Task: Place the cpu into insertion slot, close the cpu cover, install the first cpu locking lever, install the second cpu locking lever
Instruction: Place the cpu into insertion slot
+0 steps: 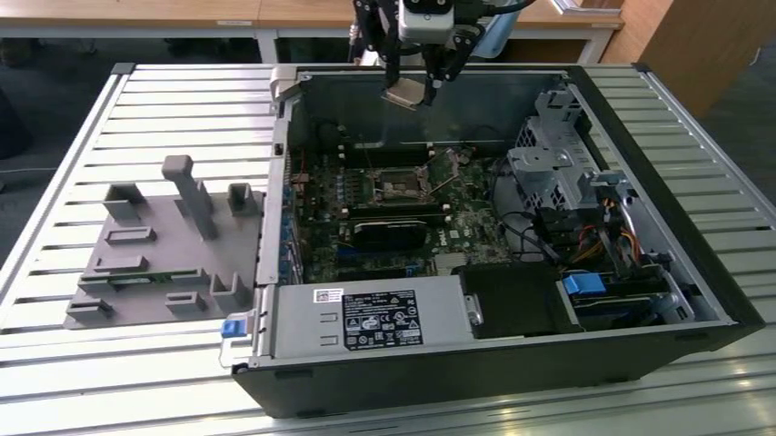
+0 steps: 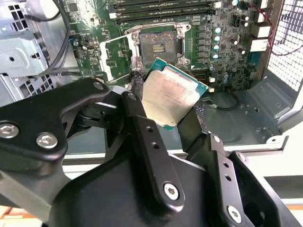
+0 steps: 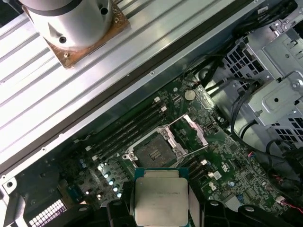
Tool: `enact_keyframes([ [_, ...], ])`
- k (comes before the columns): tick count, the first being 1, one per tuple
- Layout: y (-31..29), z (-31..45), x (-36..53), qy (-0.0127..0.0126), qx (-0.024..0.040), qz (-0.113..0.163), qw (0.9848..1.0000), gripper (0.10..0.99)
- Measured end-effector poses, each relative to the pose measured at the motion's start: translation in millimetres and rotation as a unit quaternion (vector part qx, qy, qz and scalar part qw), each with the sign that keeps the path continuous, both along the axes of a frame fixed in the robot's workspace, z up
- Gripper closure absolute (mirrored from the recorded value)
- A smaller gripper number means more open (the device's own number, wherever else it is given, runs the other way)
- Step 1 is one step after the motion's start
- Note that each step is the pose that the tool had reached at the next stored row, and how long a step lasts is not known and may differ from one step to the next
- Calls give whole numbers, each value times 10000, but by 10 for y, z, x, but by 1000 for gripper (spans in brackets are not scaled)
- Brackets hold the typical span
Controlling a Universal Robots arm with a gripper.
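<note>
Clamped by its edges between the black fingers [image 2: 139, 123] of the gripper [image 1: 413, 89]: the cpu [image 2: 173, 97], silvery face showing in both wrist views, hanging high over the open computer case [image 1: 485, 363] and well apart from the board. Seen below it on the green motherboard [image 3: 236, 161]: the insertion slot [image 3: 154, 152], uncovered and dark-centred, with the cpu cover [image 3: 189, 130] swung open just beside it. Lying on the slatted table [image 1: 73, 363], to the exterior view's left of the case: a grey fixture block [image 1: 158, 245].

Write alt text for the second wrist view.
The black gripper holds the cpu by its edges, tilted, above a green motherboard. Beyond it the insertion slot lies empty, its cpu cover swung open beside it.
</note>
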State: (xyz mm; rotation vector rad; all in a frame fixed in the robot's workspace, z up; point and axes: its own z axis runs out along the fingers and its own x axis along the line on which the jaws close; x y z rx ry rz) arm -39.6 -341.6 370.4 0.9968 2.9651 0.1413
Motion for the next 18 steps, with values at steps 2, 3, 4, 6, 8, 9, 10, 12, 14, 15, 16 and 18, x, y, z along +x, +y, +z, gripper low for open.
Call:
enact_keyframes([
  [2, 0, -1, 0, 0, 0, -56, 10000, 545],
  [3, 0, -1, 0, 0, 0, -83, 10000, 545],
  [4, 0, -2, 0, 0, 0, -109, 9999, 545],
  [6, 0, -2, 0, 0, 0, -162, 9999, 545],
  [8, 0, -4, 0, 0, 0, -215, 9998, 545],
  [9, 0, -4, 0, 0, 0, -241, 9997, 545],
  [10, 0, -5, 0, 0, 0, -266, 9996, 545],
  [12, 0, -6, 0, 0, 0, -318, 9995, 545],
  [14, 0, -7, 0, 0, 0, -370, 9993, 545],
  [15, 0, -7, 0, 0, 0, -396, 9992, 545],
  [16, 0, -8, 0, 0, 0, -423, 9991, 545],
  [18, 0, -9, 0, 0, 0, -475, 9989, 545],
])
